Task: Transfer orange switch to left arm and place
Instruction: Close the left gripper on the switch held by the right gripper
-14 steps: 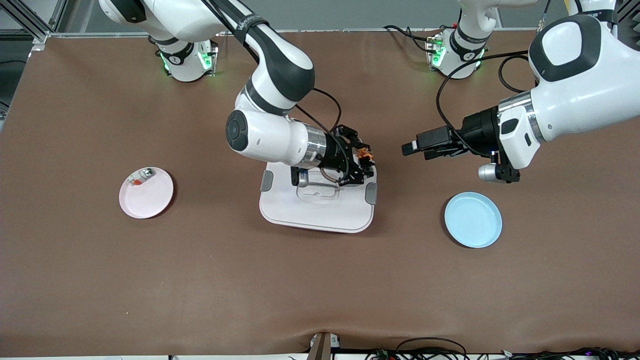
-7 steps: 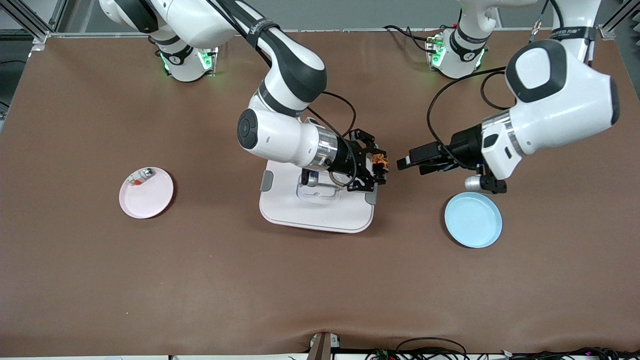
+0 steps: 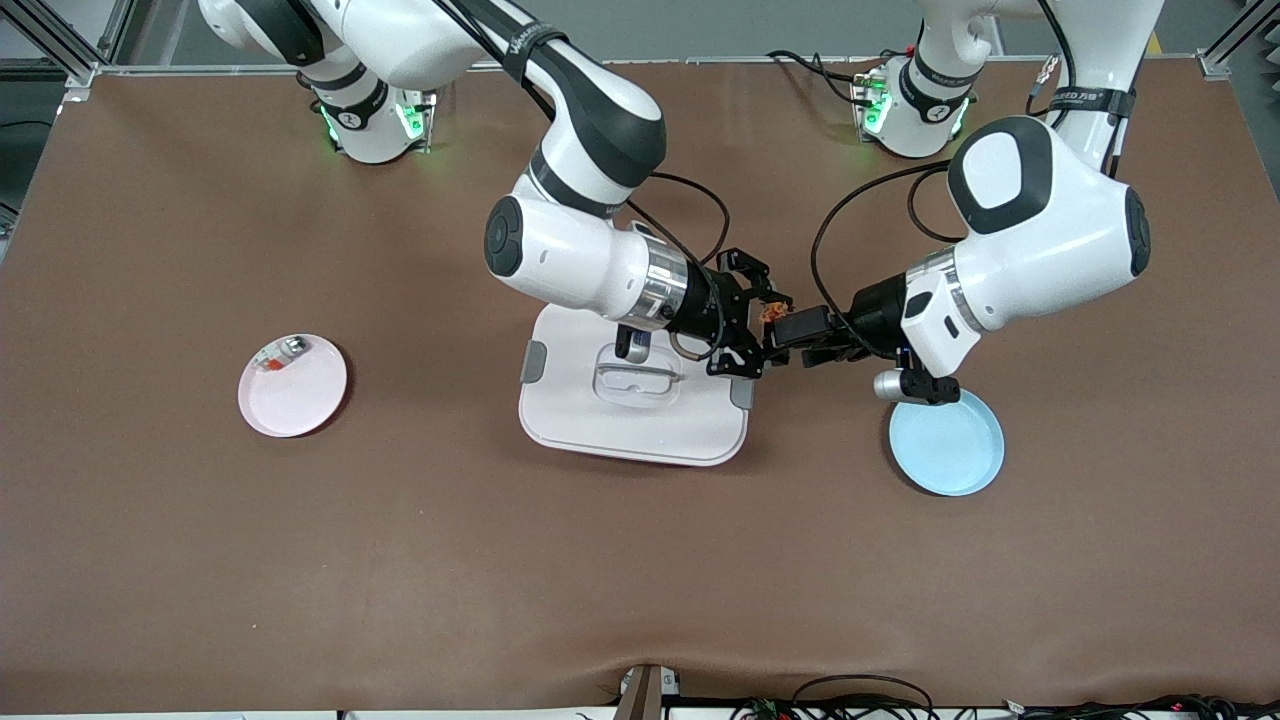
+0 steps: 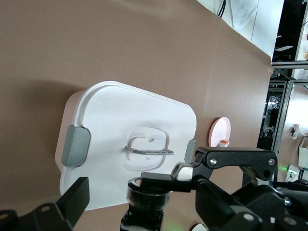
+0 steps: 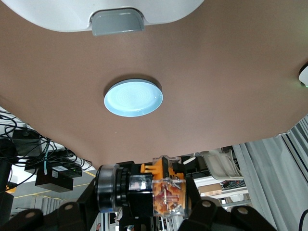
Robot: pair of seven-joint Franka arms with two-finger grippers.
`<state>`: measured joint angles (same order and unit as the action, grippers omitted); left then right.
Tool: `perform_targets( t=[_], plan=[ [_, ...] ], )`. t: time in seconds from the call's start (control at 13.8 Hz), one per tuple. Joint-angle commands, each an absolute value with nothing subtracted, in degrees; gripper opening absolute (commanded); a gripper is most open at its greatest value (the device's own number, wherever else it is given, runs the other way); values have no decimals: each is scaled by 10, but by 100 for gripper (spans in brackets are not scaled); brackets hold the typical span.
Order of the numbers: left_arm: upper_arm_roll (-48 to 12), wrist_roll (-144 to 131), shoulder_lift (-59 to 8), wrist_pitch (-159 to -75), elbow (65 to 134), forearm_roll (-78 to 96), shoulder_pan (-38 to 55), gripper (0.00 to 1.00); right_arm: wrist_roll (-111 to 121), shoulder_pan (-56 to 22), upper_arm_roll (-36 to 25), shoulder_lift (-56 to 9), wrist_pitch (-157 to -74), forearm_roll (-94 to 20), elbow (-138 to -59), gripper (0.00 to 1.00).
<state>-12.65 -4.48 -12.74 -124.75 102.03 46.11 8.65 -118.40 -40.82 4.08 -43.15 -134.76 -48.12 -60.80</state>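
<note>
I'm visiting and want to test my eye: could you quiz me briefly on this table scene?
1. True or false: the right end effector is shut on the orange switch.
2. Which plate lies toward the left arm's end of the table? A) pink plate B) blue plate
3. Fill in: the left end effector, open, meets the right one beside the edge of the white ____.

Key:
1. True; the right wrist view shows the switch clamped.
2. A, the pink plate; the blue plate lies toward the right arm's end.
3. box.
</note>
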Motion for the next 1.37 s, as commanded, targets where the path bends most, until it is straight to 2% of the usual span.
perform_targets(
  t=[0.0,0.36,0.65,1.3],
  plan=[
    [-129,-33,-127,-1245,1024,463,86,100,-1197,-417,42,-443,-1360,-490,-579,0],
    [-128,24,-103,-1183,1043,463,56,100,-1203,-433,42,-443,-1401,-490,-578,0],
    [-128,45,-91,-1136,1041,463,26,100,-1202,-425,42,-454,-1401,-490,-572,0],
    [-129,62,-98,-1137,1038,461,38,100,-1220,-423,43,-491,-1405,-490,-533,0]
  ],
)
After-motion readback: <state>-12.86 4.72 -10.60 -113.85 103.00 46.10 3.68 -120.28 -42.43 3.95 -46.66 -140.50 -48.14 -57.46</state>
